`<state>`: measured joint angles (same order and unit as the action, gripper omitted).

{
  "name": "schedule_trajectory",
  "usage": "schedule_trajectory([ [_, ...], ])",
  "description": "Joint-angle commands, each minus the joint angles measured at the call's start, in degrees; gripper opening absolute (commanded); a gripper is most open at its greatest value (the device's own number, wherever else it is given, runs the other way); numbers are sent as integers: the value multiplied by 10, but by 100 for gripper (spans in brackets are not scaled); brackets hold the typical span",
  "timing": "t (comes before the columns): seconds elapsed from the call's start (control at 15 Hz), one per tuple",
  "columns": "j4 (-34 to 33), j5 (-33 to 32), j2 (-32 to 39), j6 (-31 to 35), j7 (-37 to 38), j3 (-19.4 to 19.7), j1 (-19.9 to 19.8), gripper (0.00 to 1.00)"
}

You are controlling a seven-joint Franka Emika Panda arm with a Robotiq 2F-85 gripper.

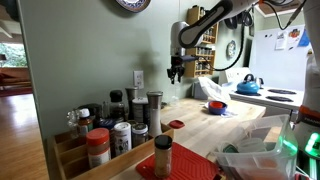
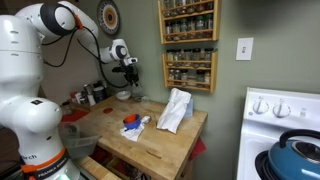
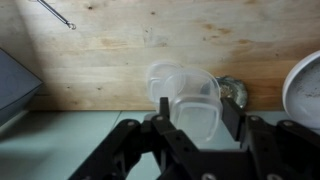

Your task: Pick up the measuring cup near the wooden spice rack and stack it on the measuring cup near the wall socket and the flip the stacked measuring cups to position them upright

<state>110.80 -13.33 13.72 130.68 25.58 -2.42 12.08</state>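
In the wrist view, my gripper (image 3: 197, 108) is shut on a translucent plastic measuring cup (image 3: 195, 100), which sits between the two black fingers. The rim of a second translucent cup (image 3: 160, 74) shows just behind it, overlapping the first. I cannot tell whether the two are nested. In both exterior views the gripper (image 1: 176, 72) (image 2: 128, 73) hangs above the wooden counter (image 2: 160, 140), close to the green wall. The cups are too small to make out there.
In the wrist view a round metal item (image 3: 236, 92) and a white dish (image 3: 306, 88) lie to the right, and a dark object (image 3: 14, 85) to the left. The counter holds a white cloth (image 2: 175, 110) and spice jars (image 1: 120, 125). Wooden spice racks (image 2: 190, 68) and a wall socket (image 1: 138, 78) are on the wall.
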Motion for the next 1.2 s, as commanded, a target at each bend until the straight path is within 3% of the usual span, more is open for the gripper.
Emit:
schedule_trajectory([
  [0.0, -28, -18, 43, 17, -22, 8, -11, 30],
  [1.13, -53, 61, 122, 12, -133, 4, -42, 30],
])
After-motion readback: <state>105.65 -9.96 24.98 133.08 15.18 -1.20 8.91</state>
